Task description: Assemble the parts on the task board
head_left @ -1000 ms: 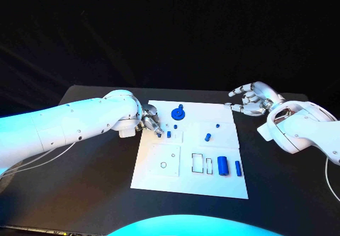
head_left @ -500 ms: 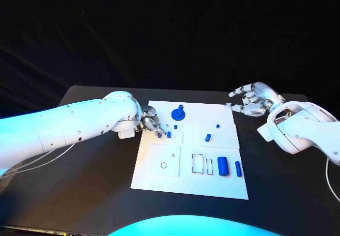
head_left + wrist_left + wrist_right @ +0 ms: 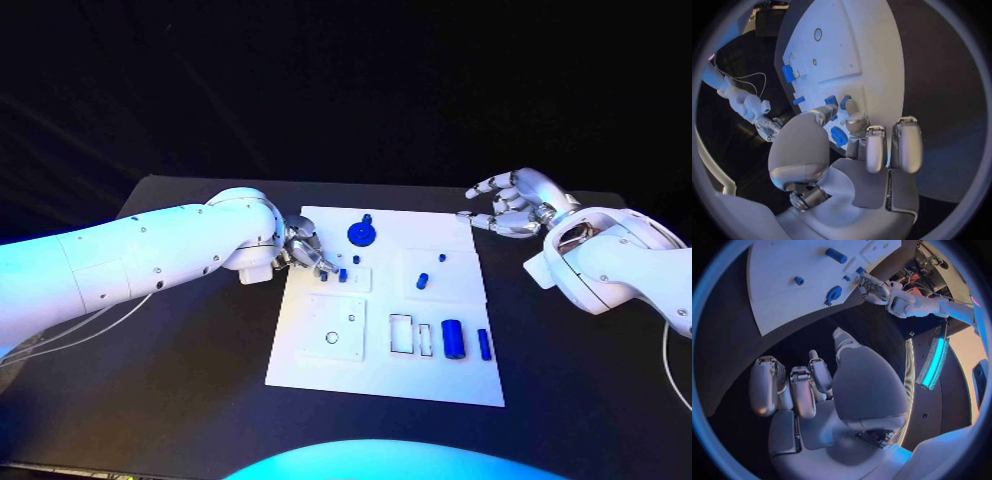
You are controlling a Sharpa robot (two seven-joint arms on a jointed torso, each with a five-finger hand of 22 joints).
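Note:
The white task board [image 3: 378, 372] lies in the middle of the black table. My left hand [image 3: 304, 248] is low over the board's far left part, where its thumb and a finger are above a small blue peg [image 3: 323, 277] [image 3: 831, 100]. A second peg [image 3: 342, 273] stands right beside it. Just beyond the hand, the round blue part [image 3: 364, 232] [image 3: 839, 136] lies on the board. My right hand [image 3: 511, 204] hovers off the board's far right corner with its fingers apart and nothing in them.
More blue parts are on the board: small pegs [image 3: 423, 281] [image 3: 440, 255] near the middle, and a thick cylinder [image 3: 453, 338] and a thin bar [image 3: 485, 344] at the near right. Bare rectangular slots [image 3: 411, 334] lie beside the cylinder. Black table surrounds the board.
My left hand has shifted slightly, and a small blue peg now shows at its fingertips. The right hand has stayed where it was.

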